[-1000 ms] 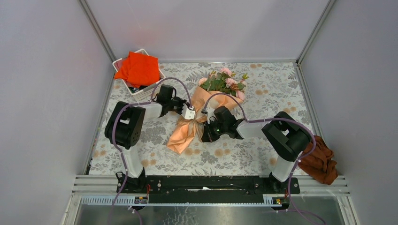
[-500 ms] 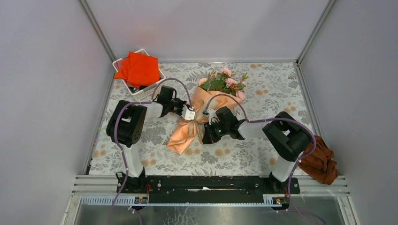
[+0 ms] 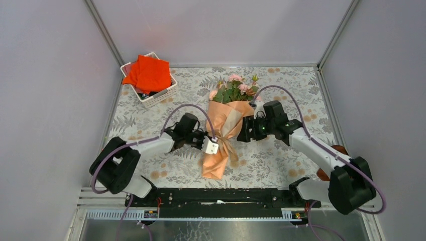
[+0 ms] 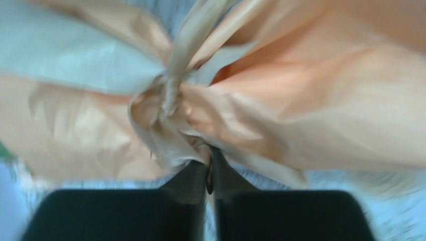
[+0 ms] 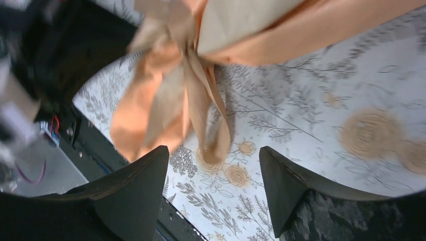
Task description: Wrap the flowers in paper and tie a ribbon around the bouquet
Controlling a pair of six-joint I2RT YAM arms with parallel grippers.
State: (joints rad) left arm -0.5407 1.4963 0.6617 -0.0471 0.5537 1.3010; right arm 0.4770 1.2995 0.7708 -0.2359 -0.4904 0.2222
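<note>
Top external view: I see the bouquet (image 3: 224, 131) lying in the middle of the flower-patterned surface (image 3: 291, 95). Its pink flowers (image 3: 232, 90) point toward the far side. The peach-orange paper (image 3: 228, 116) narrows to a waist, then flares again toward the near edge.

The left jaws reach in from the left at that waist. In the left wrist view they are pressed together on a crumpled tan fold at the knot, which looks like the ribbon (image 4: 170, 93). That picture is blurred, so I cannot rule out some paper being caught with it.

The right jaws sit just to the right of the wrapped cone, spread wide and holding nothing. In the right wrist view, the tied waist and two loose ribbon ends lie on the surface beyond the parted fingers (image 5: 143, 188).

At the far left corner stands a white basket (image 3: 163, 94) with a bright orange-red cloth (image 3: 148, 74) on top. A rust-brown cloth (image 3: 325, 174) peeks out behind the right arm.
</note>
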